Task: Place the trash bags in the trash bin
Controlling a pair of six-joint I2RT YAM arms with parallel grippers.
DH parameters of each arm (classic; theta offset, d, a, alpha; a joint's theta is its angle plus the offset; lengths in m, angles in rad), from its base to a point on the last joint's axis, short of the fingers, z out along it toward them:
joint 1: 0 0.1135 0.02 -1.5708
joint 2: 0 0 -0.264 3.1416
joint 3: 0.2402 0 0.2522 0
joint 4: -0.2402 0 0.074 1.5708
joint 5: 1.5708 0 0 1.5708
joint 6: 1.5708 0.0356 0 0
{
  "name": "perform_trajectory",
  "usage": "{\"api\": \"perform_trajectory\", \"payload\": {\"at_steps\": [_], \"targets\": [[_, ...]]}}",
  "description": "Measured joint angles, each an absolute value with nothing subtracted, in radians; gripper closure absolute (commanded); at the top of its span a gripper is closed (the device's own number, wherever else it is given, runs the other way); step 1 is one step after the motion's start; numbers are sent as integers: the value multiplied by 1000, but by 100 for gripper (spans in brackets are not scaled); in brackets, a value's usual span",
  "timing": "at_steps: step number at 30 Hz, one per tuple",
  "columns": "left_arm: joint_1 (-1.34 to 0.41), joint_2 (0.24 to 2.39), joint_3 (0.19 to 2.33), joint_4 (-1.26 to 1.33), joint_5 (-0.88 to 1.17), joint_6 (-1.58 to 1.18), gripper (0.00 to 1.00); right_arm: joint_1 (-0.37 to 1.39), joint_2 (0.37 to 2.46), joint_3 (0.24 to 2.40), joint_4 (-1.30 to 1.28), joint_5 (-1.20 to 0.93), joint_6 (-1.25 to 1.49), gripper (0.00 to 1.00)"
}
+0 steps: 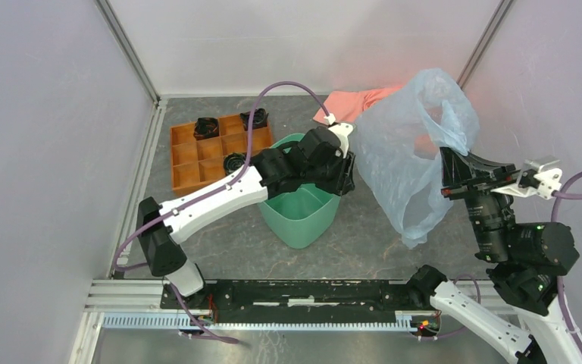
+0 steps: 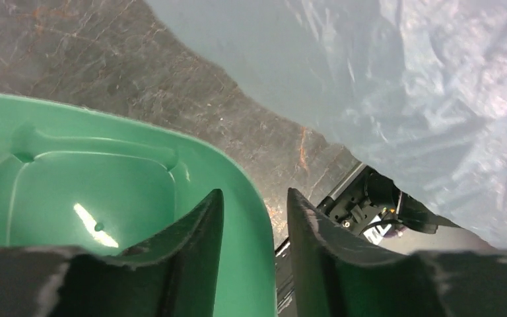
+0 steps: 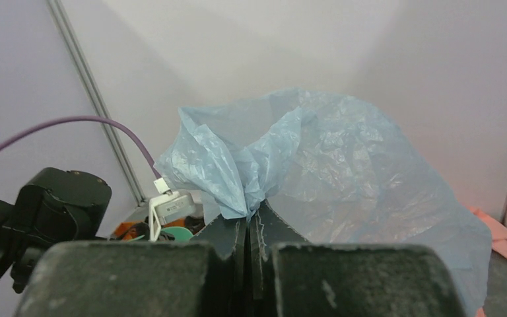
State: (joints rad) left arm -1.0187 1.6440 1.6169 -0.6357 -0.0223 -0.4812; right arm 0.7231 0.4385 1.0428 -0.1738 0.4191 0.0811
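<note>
**Bag held up beside the bin**

The bag (image 1: 413, 144) hangs in the air to the right of the bin (image 1: 301, 212), billowed open, with none of it inside. Its lower end droops down near the table (image 1: 364, 235); whether it touches cannot be told. The right gripper (image 3: 251, 228) has its fingers closed tight on a bunched fold at the bag's top edge and holds the film up from there.

The bin stands on the table between the arms, its mouth open upward and its inside bare. The left gripper (image 2: 254, 198) sits astride the bin's right rim, one finger inside the wall and one outside, the jaws only narrowly apart. They do not pinch the rim.

Behind the bag a pink cloth (image 1: 352, 102) lies by the back wall. Left of the bin is an orange tray (image 1: 212, 152) with dark items (image 1: 206, 127) in three compartments.
</note>
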Motion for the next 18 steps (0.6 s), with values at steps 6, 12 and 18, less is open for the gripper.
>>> {"api": "perform_trajectory", "payload": {"at_steps": [6,12,18], "targets": [[-1025,1576,1612,-625,-25,-479,26,723,493,1126,-159,331,80,100],[-1023,1279,1531,-630,-107,-475,14,723,629,1248,-124,118,93,100],[-1023,973,1469,-624,-266,-450,10,723,768,1340,-21,-142,193,100]]}}
